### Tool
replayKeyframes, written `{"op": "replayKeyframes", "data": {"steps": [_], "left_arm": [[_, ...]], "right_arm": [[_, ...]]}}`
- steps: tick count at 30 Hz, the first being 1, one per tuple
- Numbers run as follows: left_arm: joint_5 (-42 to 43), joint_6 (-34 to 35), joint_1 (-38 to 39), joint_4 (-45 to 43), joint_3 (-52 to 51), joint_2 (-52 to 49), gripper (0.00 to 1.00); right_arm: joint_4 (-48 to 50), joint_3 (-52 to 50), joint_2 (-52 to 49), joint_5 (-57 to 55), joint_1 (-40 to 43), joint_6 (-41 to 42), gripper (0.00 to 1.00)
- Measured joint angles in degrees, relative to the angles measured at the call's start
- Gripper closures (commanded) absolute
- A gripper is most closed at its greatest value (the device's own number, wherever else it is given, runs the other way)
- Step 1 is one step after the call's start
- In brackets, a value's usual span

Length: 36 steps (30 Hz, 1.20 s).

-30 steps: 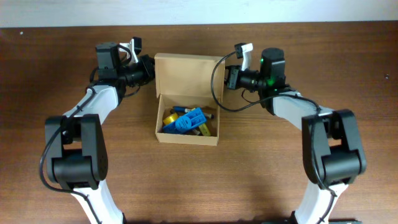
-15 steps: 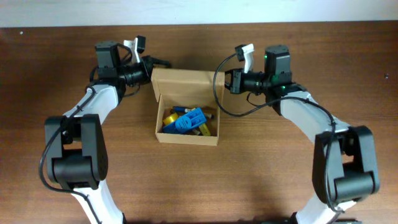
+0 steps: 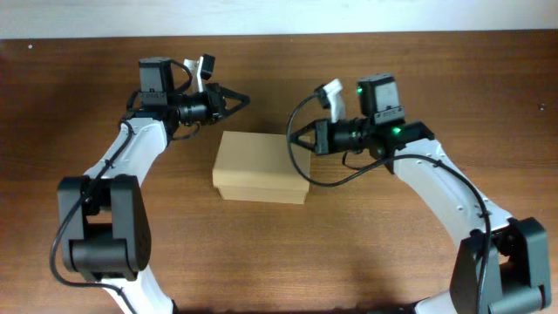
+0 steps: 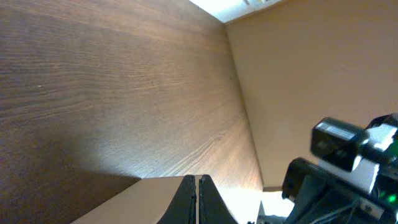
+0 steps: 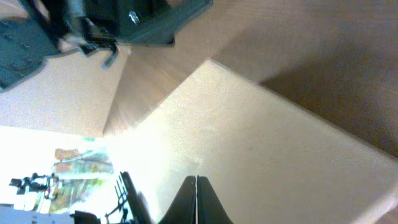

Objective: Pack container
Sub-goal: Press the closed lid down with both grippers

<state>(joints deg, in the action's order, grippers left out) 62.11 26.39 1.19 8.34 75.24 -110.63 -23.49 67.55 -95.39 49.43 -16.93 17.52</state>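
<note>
The container (image 3: 260, 166) is a small tan cardboard box at the table's middle, its flap lid down over it, so its contents are hidden. My left gripper (image 3: 241, 98) is shut and empty, just behind the box's back left corner. My right gripper (image 3: 292, 137) is shut and empty, at the box's back right corner, just above the lid. The lid shows in the left wrist view (image 4: 140, 202) under the shut fingers (image 4: 196, 198). It fills the right wrist view (image 5: 273, 162) under the shut fingers (image 5: 196, 199).
The brown wooden table (image 3: 279, 253) surrounds the box. A pale wall runs along the table's far edge (image 3: 279, 17). The right arm's black cable (image 3: 301, 170) loops over the box's right end.
The lid, open and upright a second ago with blue and yellow things showing inside, is now folded down over the box. Both grippers have moved toward me and inward with it.
</note>
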Motion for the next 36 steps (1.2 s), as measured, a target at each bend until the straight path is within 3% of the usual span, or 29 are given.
{"op": "replayKeyframes", "data": {"steps": [10,17,24,36], "left_arm": [[-16.00,0.07,1.03,15.74,0.11,10.49,0.98],[-31.54,6.62,3.89,32.02,2.32,19.69,0.98],[-36.11,13.09,3.89,43.65,7.41,21.18,0.98],[-39.67,15.06,3.89,49.27,7.61,21.18,0.98]], "right_arm": [[-8.17,0.20,0.04,-18.69,-13.49,3.45,0.96],[-10.54,0.55,0.11,-30.53,-20.06,8.17,0.96],[-12.87,1.42,-0.87,-37.59,-23.54,9.33,0.96],[-13.57,2.93,-2.29,-37.79,-23.69,9.53,0.96]]}}
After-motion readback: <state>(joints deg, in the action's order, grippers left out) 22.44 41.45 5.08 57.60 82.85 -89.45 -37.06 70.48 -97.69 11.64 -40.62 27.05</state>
